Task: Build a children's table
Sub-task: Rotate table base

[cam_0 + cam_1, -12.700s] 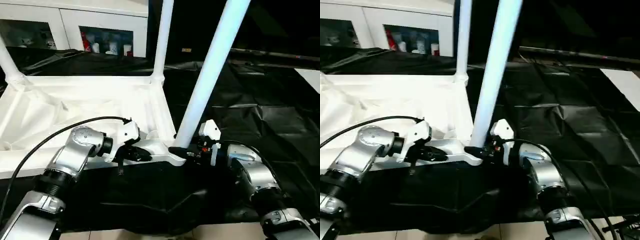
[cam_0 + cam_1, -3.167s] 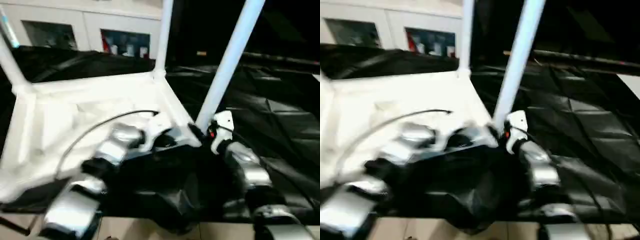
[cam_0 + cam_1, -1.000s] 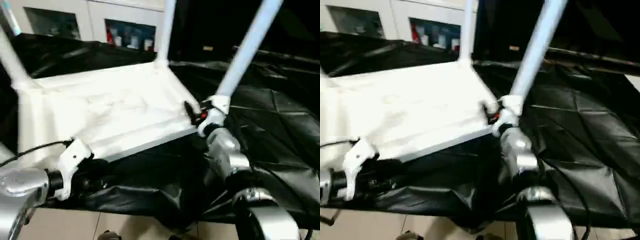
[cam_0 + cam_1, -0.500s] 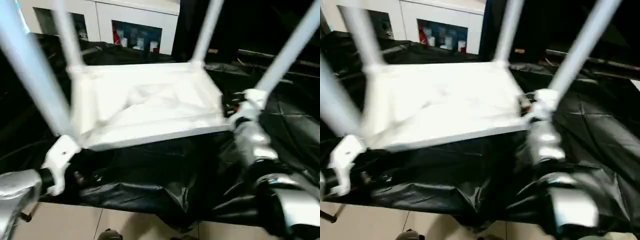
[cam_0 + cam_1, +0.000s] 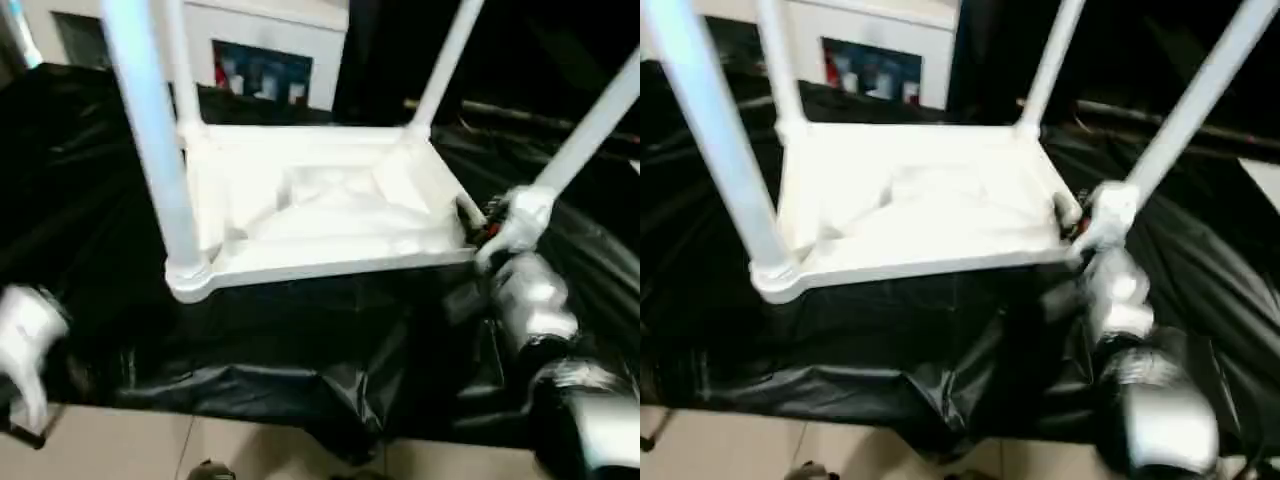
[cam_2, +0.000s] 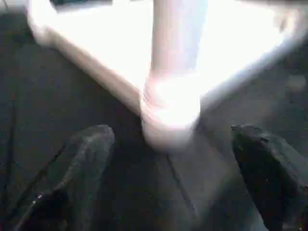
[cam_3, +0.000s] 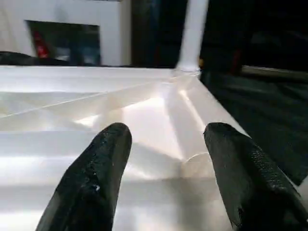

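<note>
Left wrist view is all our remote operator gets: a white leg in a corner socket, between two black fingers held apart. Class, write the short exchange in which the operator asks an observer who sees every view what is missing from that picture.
Operator: How many legs are in?
Observer: Four. Besides your near-left leg, three more stand up from the other corners of the upturned tabletop.
Operator: Where is the right gripper?
Observer: The right gripper is at the near-right corner, beside the near-right leg, fingers apart over the tabletop's rim.
Operator: What is the tabletop resting on?
Observer: The black-draped work table, whose cloth hangs over the front edge toward the floor.
</note>
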